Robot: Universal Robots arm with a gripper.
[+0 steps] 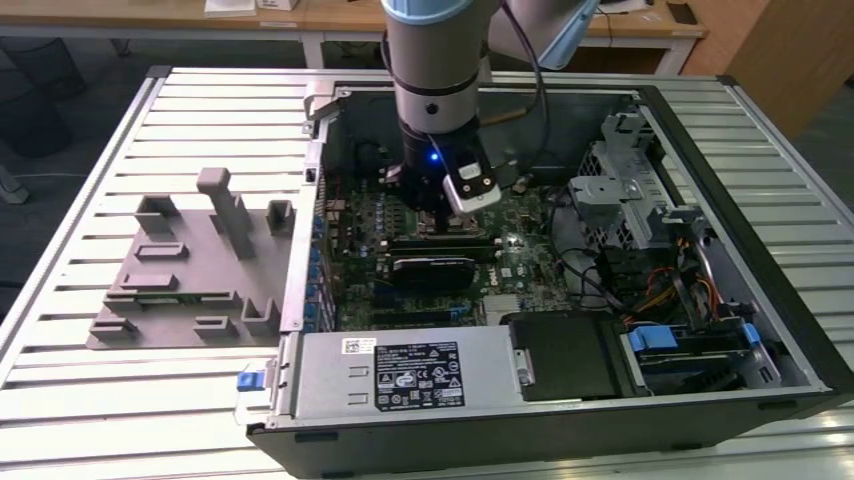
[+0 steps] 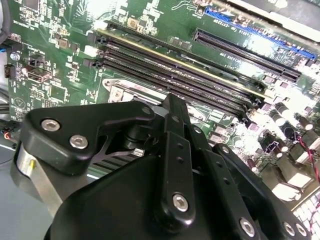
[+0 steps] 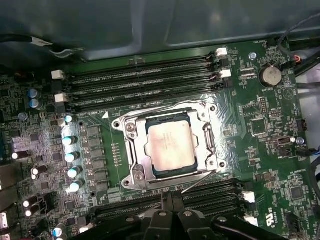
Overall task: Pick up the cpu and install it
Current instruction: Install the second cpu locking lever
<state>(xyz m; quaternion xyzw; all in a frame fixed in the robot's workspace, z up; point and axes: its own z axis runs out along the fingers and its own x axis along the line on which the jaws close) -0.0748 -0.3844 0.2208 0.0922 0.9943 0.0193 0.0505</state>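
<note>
Arm: the grey and pale-blue robot arm (image 1: 430,60) reaches down from the far side into the open black computer case (image 1: 561,400); a small blue light glows on its wrist.
Gripper: the black gripper (image 1: 430,215) hangs low over the green motherboard (image 1: 527,225), about the middle of the case in the exterior view; its black linkage with silver screws crowds the second wrist view (image 2: 170,150), and its tips meet at the edge of the first wrist view (image 3: 172,202).
Fingers: drawn together, nothing between them; they stand just beside the socket, not touching the chip.
Cpu: the small flat square cpu with a shiny silver-grey metal top (image 3: 171,146) lies flat inside the black square socket with a metal frame (image 3: 131,150), already seated on the board; the frame surrounds it on all sides.
Memory slots: long black slots (image 3: 140,80) run along one side of the socket, a second bank (image 3: 210,195) along the other, next to the fingertips.
Capacitors: a row of silver-topped cylinders (image 3: 71,157) stands beside the socket.
Fixture: grey plastic fixture blocks (image 1: 187,270) sit on the slatted metal table (image 1: 94,400), to the exterior view's left of the case, well apart from the arm.
Power supply: a grey metal box with a white label (image 1: 400,375) fills the case's near edge.
</note>
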